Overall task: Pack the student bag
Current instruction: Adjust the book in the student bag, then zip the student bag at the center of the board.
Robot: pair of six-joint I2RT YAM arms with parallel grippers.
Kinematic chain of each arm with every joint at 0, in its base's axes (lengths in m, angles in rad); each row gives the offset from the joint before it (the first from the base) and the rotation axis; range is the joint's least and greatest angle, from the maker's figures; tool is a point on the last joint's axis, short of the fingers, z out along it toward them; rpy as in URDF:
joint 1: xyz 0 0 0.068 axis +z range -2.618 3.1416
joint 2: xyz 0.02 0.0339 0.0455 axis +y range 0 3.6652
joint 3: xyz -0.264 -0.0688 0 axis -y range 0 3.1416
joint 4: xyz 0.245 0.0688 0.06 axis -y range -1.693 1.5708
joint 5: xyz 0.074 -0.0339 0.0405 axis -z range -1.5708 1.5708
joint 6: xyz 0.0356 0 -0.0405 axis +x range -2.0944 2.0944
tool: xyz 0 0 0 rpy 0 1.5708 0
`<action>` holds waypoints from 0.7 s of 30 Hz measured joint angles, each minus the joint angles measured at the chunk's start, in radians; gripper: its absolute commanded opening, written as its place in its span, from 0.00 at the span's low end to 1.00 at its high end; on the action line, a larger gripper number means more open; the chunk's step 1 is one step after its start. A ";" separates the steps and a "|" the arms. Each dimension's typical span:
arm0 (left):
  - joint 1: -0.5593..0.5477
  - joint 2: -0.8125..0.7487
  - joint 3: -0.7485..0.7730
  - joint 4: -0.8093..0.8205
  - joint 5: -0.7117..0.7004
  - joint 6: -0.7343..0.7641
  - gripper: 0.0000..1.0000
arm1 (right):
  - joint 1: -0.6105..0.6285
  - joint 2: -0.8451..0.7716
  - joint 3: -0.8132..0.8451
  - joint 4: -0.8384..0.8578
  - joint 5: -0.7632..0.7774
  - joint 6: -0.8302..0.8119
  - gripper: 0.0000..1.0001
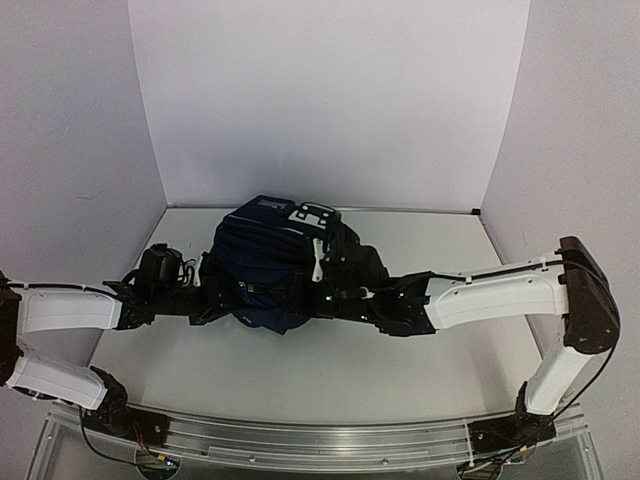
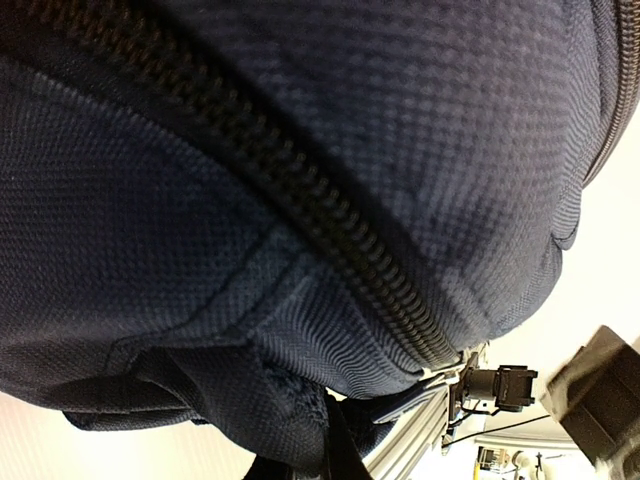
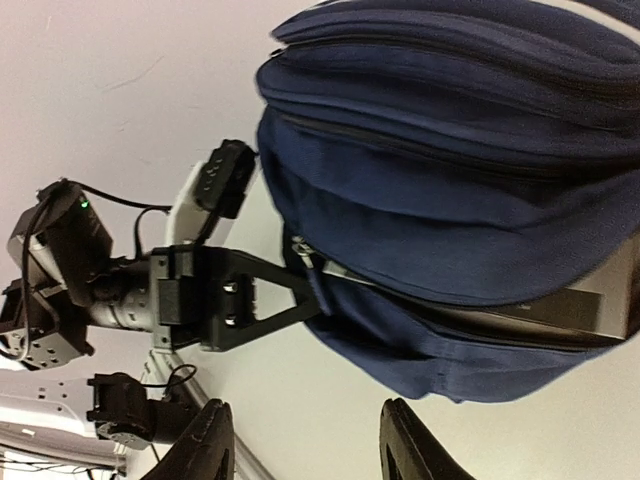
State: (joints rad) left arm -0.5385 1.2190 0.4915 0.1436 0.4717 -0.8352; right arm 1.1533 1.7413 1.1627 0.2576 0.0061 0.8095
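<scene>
Your student bag point(image 1: 275, 275) lies on the table point(image 1: 330, 365). Your left gripper point(image 3: 303, 278) pinches the bag beside its zipper point(image 2: 330, 248). Your right gripper point(image 3: 305, 408) hangs just beside the bag, jaws apart and empty.

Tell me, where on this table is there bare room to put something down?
The widest bare stretch of table lies between the left arm, the right arm and the metal rail at the near edge. A smaller patch sits right of the student bag, toward the right wall. The middle is crowded: left gripper and right gripper are both at the bag.
</scene>
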 measured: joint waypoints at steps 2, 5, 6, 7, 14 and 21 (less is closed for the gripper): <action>0.000 0.000 0.000 0.000 0.000 -0.001 0.00 | -0.001 0.046 0.059 -0.003 -0.063 -0.006 0.36; 0.000 0.000 0.000 0.000 0.000 -0.001 0.00 | -0.001 0.108 0.122 -0.007 -0.133 -0.009 0.36; 0.000 0.000 0.000 0.000 0.000 -0.001 0.00 | -0.001 0.127 0.135 -0.008 -0.146 -0.009 0.36; 0.000 0.000 0.000 -0.001 0.000 -0.001 0.00 | -0.001 0.140 0.140 -0.010 -0.153 -0.009 0.36; 0.000 0.000 0.000 0.000 0.001 -0.002 0.00 | -0.001 0.235 0.194 -0.041 -0.121 -0.008 0.30; 0.000 0.000 0.000 -0.004 0.003 -0.002 0.00 | -0.001 0.315 0.268 -0.074 -0.014 -0.007 0.28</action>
State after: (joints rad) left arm -0.5385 1.2190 0.4915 0.1394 0.4742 -0.8368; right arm 1.1526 2.0562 1.4309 0.1839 -0.0074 0.8026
